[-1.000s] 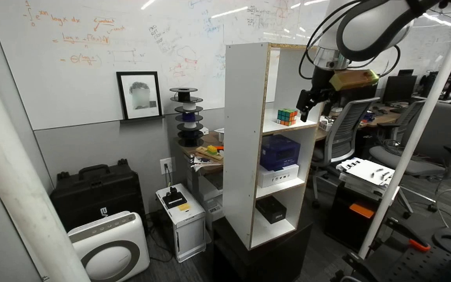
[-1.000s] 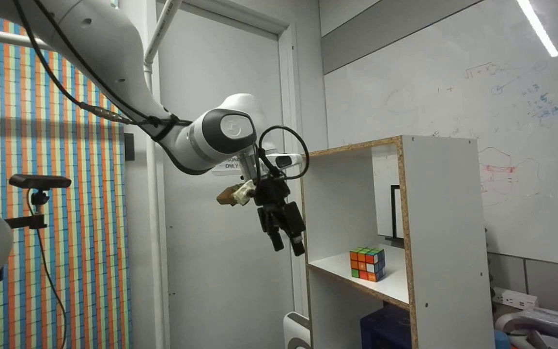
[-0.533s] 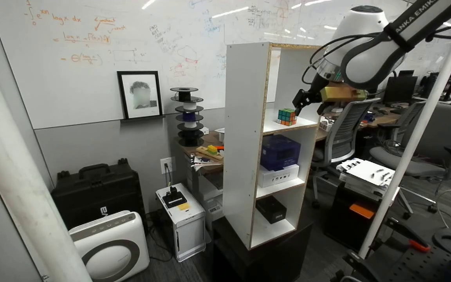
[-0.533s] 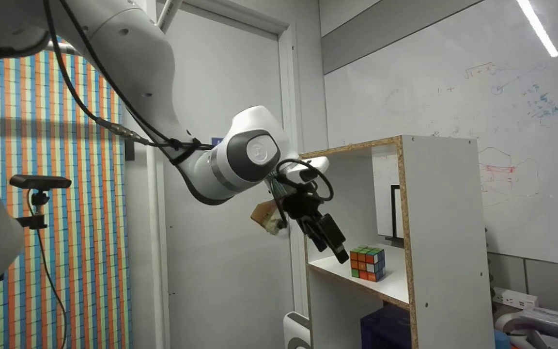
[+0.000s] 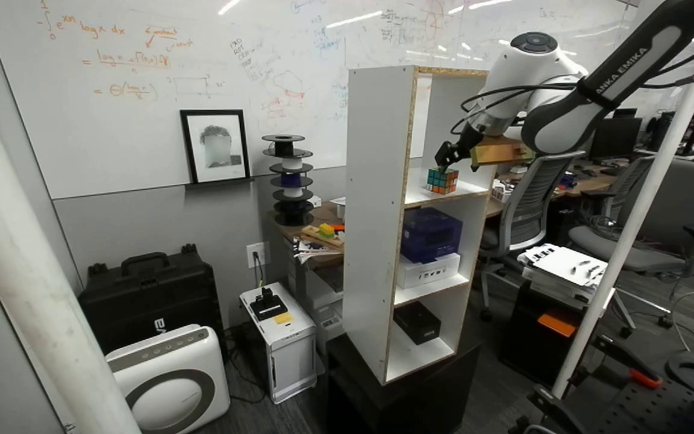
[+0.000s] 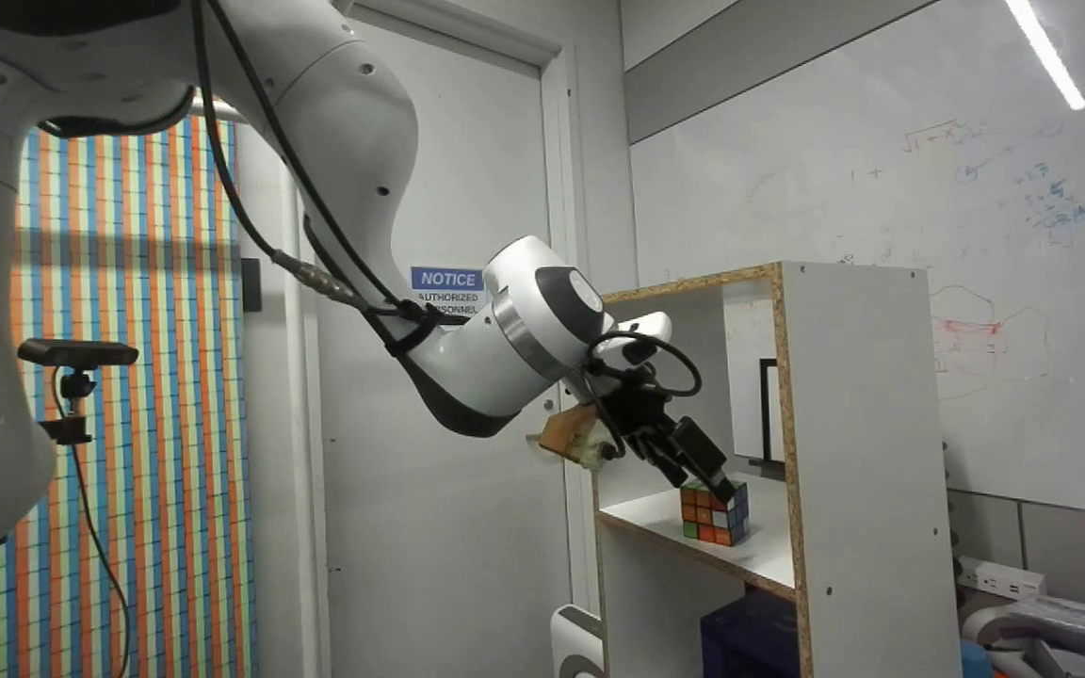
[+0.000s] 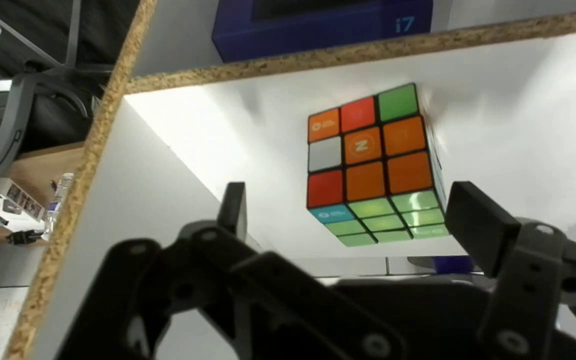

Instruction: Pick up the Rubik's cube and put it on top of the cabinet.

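The Rubik's cube (image 5: 441, 181) stands on the top shelf inside the white cabinet (image 5: 373, 217). Both also show in an exterior view, the cube (image 6: 706, 524) and the cabinet (image 6: 867, 443). In the wrist view the cube (image 7: 364, 150) shows an orange-red face and a green face. My gripper (image 7: 350, 206) is open, its two black fingers wide apart. The cube lies between and just beyond the fingertips, nearer the right one; I cannot tell if that finger touches it. In an exterior view the gripper (image 6: 699, 488) slants down into the top bay, one finger overlapping the cube's top.
The cabinet's top panel (image 6: 693, 282) and side walls surround the arm's end. A blue box (image 5: 431, 234) on a white box (image 5: 428, 271) fills the middle bay. A black box (image 5: 417, 322) sits in the bottom bay. Chairs (image 5: 543, 193) stand beside the cabinet.
My gripper has moved down and into the cabinet's top bay, from in front of the shelf to over the cube. The cube has not moved.
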You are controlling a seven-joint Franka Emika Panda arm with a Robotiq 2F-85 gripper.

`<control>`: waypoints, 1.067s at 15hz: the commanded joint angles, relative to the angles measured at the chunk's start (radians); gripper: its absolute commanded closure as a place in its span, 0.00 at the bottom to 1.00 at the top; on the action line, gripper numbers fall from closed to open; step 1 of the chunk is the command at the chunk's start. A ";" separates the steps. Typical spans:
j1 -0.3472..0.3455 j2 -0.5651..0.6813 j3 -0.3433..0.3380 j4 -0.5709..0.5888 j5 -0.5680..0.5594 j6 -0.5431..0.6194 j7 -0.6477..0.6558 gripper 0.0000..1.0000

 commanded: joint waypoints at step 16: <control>0.016 0.019 0.014 -0.040 -0.191 0.038 0.212 0.59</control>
